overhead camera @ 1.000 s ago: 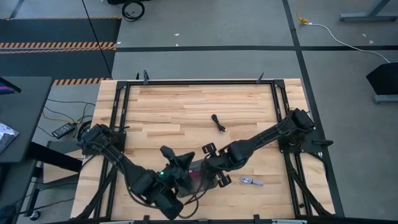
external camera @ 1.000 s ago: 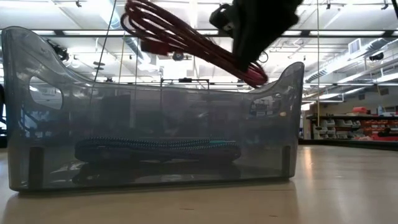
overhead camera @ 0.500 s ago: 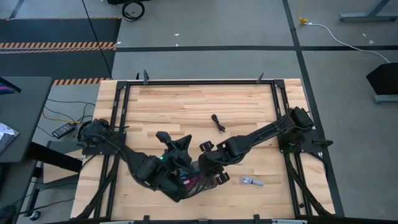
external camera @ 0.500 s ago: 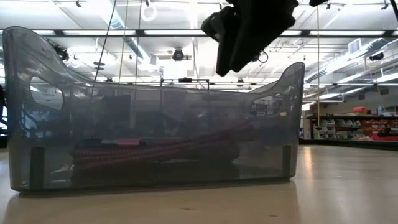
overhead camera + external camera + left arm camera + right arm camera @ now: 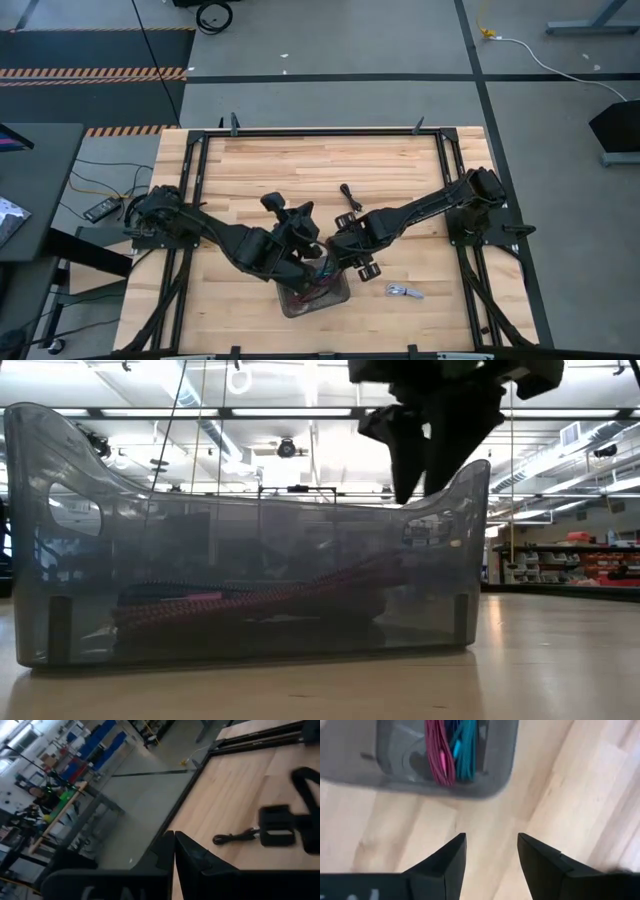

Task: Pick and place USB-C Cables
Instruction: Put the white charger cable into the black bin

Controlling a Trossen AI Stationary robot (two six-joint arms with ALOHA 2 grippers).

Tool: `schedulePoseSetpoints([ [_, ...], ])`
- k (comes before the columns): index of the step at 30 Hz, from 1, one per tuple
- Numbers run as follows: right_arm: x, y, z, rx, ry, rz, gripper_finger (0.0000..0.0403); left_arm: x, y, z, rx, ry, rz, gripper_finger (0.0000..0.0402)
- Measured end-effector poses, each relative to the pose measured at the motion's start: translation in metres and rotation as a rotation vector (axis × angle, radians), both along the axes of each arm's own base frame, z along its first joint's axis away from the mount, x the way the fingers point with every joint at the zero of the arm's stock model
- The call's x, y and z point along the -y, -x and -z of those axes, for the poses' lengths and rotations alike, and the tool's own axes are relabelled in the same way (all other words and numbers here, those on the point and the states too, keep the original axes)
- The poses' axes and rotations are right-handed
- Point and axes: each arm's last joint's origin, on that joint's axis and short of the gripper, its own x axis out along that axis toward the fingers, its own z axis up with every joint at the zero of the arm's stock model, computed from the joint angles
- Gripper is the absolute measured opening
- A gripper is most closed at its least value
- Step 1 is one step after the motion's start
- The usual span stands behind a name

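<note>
A grey translucent tray (image 5: 318, 298) stands near the table's front edge. In it a dark red cable (image 5: 438, 751) lies beside a teal one (image 5: 465, 744); in the low view the dark red cable (image 5: 250, 598) rests along the tray's floor. My right gripper (image 5: 492, 847) hangs open above bare wood just beside the tray, also seen above the tray's right end (image 5: 432, 455). My left gripper (image 5: 174, 842) is shut, held up left of it and pointing toward the far edge. A black cable (image 5: 350, 197) and a silver-grey cable (image 5: 403, 292) lie on the table.
The two arms cross close together over the table's middle (image 5: 320, 245). A black frame (image 5: 320, 132) runs round the tabletop. Open wood lies across the far half and at the front right round the silver-grey cable.
My right gripper has opened and let go of the dark red cable, which has dropped from above the rim into the tray onto the teal cable. The gripper has then drawn off toward the tray's right end. My left arm has swung from the near edge toward the far edge.
</note>
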Motion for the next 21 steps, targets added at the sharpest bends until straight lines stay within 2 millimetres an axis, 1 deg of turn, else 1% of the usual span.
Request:
schedulePoseSetpoints([
  [4, 0.006, 0.005, 0.001, -0.067, 0.012, 0.049, 0.0179, -0.007, -0.006, 0.005, -0.058, 0.139, 0.029, 0.0018],
  [7, 0.009, 0.011, 0.002, -0.122, 0.020, 0.111, 0.0178, -0.012, -0.015, 0.013, -0.104, 0.247, 0.047, 0.0018],
  [9, 0.010, 0.016, 0.002, -0.168, 0.031, 0.145, 0.0179, -0.015, -0.021, 0.019, -0.121, 0.266, 0.049, 0.0018],
  [14, 0.012, 0.026, 0.002, -0.260, 0.058, 0.252, 0.0178, -0.011, -0.030, 0.028, -0.122, 0.272, 0.061, 0.0018],
  [18, 0.013, 0.034, 0.001, -0.311, 0.111, 0.350, 0.0177, 0.002, -0.023, 0.030, -0.131, 0.326, 0.087, 0.0018],
  [21, 0.011, 0.038, 0.000, -0.319, 0.150, 0.389, 0.0177, 0.023, -0.002, 0.033, -0.195, 0.330, 0.083, 0.0018],
])
